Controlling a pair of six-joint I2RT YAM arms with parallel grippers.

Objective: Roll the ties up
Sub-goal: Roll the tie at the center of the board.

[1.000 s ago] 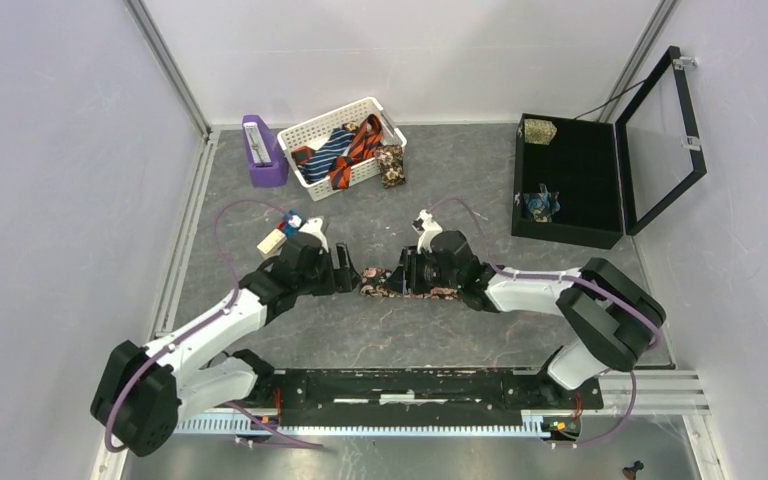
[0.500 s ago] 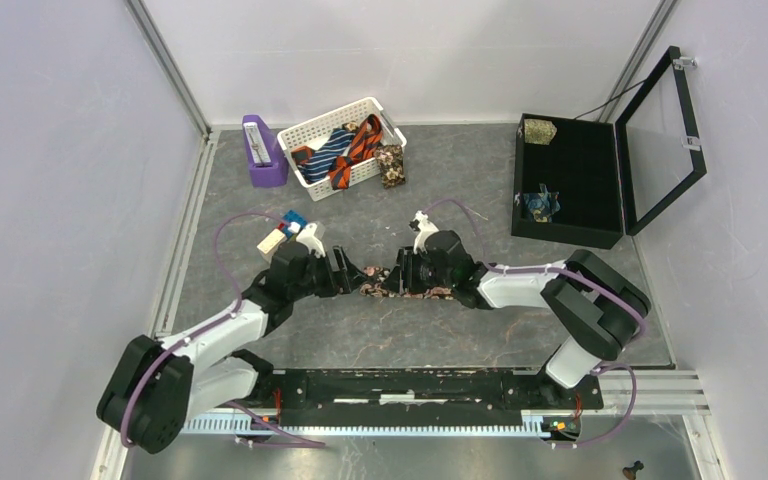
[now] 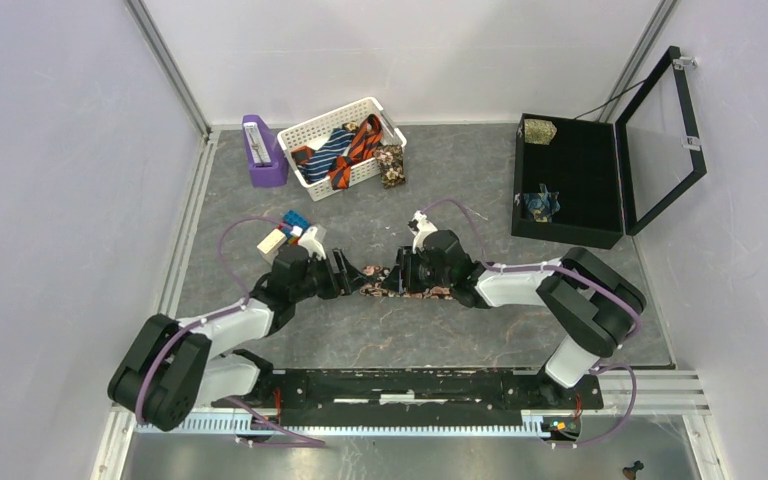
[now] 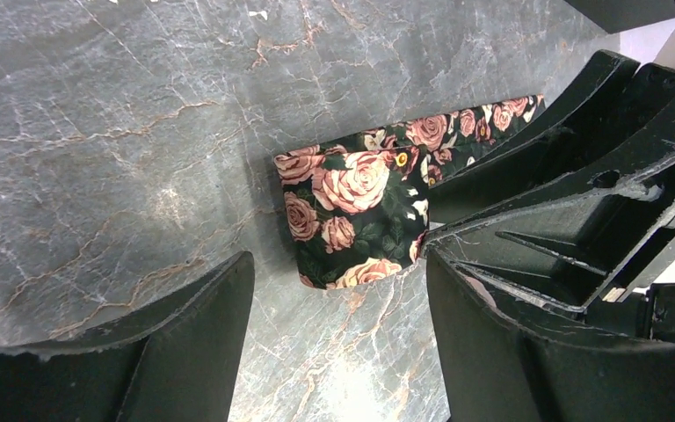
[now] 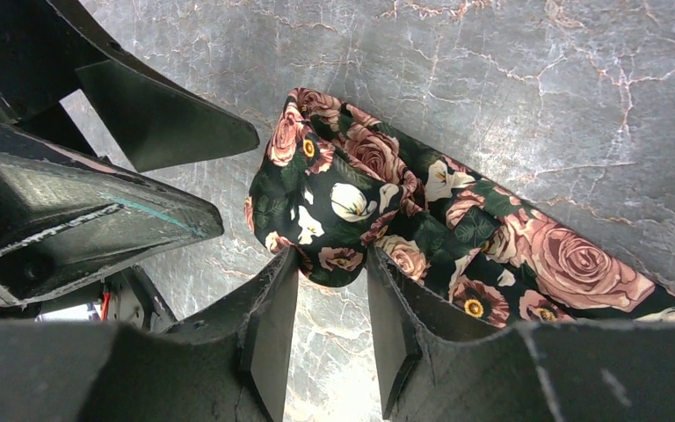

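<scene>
Two claws, one tie, nose to nose mid-table. Starting at the right gripper (image 5: 332,259): its jaws stand narrow, and the folded-over end of the floral tie (image 5: 492,255) bulges right at the tips, with a bit of cloth dipping into the gap. We honestly can't tell whether that's a real pinch or just contact. The left gripper (image 4: 338,255) is spread wide with nothing in it, and that same bunched end sits on the table (image 4: 97,132) just at its tips, between the fingers. What matters, we reckon: the tie's long axis runs left-right, from the bunched end by the left claw away under the right wrist. So the right arm is on it, the left only faces its end, and any roll has to travel toward the robot's right. Further back, the other ties (image 3: 345,145) sit in the white basket (image 3: 312,126).
</scene>
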